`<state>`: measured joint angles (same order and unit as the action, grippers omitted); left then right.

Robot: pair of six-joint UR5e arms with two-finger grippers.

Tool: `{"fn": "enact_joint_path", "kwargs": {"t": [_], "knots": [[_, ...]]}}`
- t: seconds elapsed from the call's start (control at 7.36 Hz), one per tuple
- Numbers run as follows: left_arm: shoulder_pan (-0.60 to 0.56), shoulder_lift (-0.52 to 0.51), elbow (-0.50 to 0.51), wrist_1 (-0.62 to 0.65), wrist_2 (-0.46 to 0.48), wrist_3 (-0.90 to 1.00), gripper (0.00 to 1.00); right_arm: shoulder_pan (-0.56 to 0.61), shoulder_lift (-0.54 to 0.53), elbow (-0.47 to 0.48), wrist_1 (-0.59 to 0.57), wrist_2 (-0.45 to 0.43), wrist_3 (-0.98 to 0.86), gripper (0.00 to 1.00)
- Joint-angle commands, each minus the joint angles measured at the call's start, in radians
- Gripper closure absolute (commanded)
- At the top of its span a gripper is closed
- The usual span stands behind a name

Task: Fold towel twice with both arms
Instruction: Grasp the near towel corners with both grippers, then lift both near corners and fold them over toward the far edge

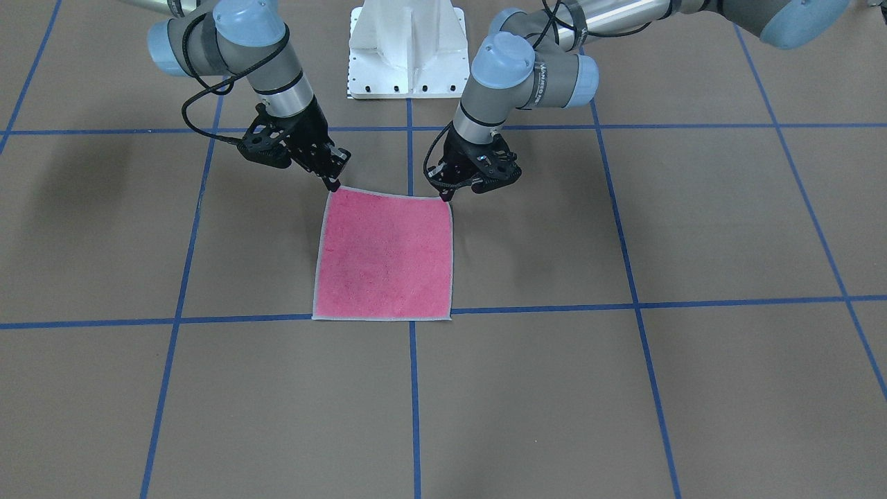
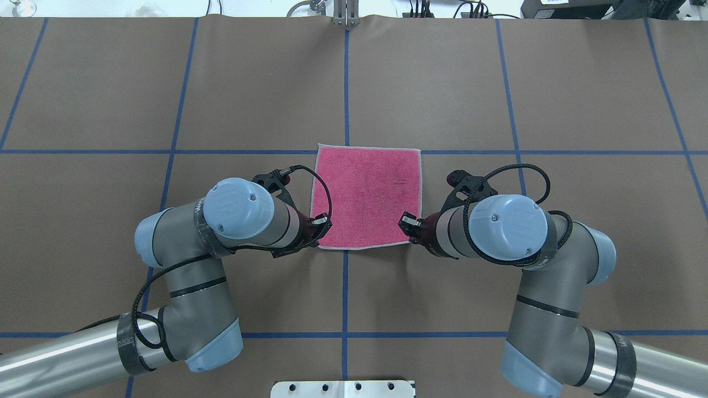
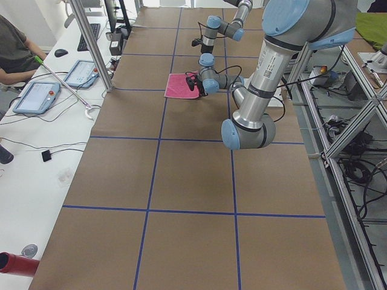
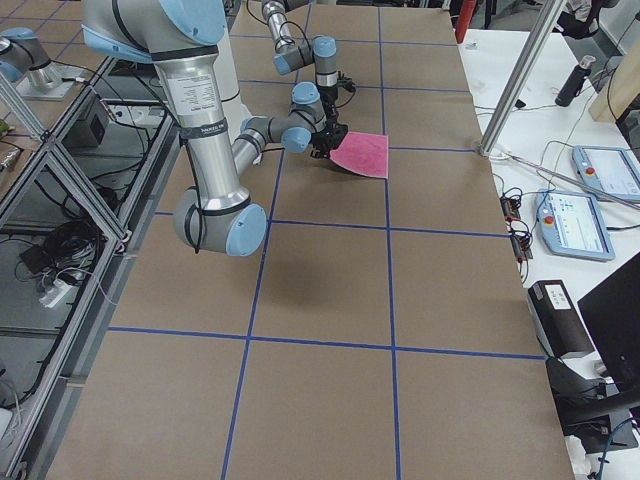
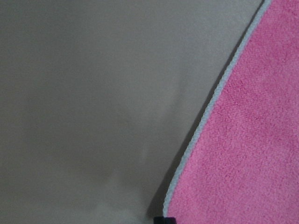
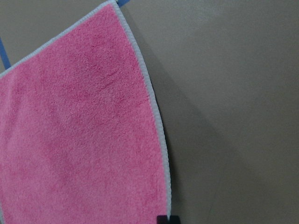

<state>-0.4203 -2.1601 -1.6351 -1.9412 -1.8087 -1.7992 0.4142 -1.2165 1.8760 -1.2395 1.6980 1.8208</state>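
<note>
A: Arm poses?

B: The left arm (image 2: 188,265) and right arm (image 2: 547,265) mirror each other. Each reaches forward from beside the white pedestal (image 1: 407,48), bends at an outward elbow and turns its wrist inward and down. The left gripper (image 1: 449,196) is at the towel corner nearest the robot on its own side. The right gripper (image 1: 333,184) is at the other near corner.

A: Finger state?

B: In the front-facing view each pair of fingers tapers to a single point on a corner, pinched together with the light grey border between them. In the left wrist view a dark fingertip (image 5: 164,219) sits right at the corner hem, and the right wrist view shows the same (image 6: 167,219). I log both as clamped on the towel.

A: Towel location and orientation?

B: The towel (image 1: 384,256) lies spread on the brown table (image 1: 624,388), pink face up and unfolded. Its edges run roughly parallel to the blue tape lines (image 1: 414,402). The edge farthest from the robot lies along a cross line. The towel straddles the centre line, with the larger part on the robot's right.

A: Long axis?

B: It reads as nearly square, so I cannot tell a long side. A shadow runs along the outer hem in both wrist views, so the held side seems slightly raised.
</note>
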Motion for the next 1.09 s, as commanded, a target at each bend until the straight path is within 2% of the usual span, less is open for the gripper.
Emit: {"fn": "enact_joint_path", "kwargs": {"t": [0.0, 0.54, 0.68, 0.95], "knots": [[-0.005, 0.014, -0.043, 0.007, -0.004, -0.034, 1.00, 0.000, 0.002, 0.002, 0.000, 0.002, 0.000, 1.00], [0.005, 0.052, -0.135, 0.013, -0.001, -0.123, 1.00, -0.002, -0.011, 0.038, 0.002, 0.054, 0.000, 1.00], [0.006, 0.080, -0.176, 0.013, -0.001, -0.149, 1.00, -0.002, -0.009, 0.040, 0.003, 0.102, 0.000, 1.00], [0.032, 0.109, -0.218, 0.013, 0.002, -0.184, 1.00, -0.002, -0.011, 0.055, 0.003, 0.137, 0.000, 1.00]]}}
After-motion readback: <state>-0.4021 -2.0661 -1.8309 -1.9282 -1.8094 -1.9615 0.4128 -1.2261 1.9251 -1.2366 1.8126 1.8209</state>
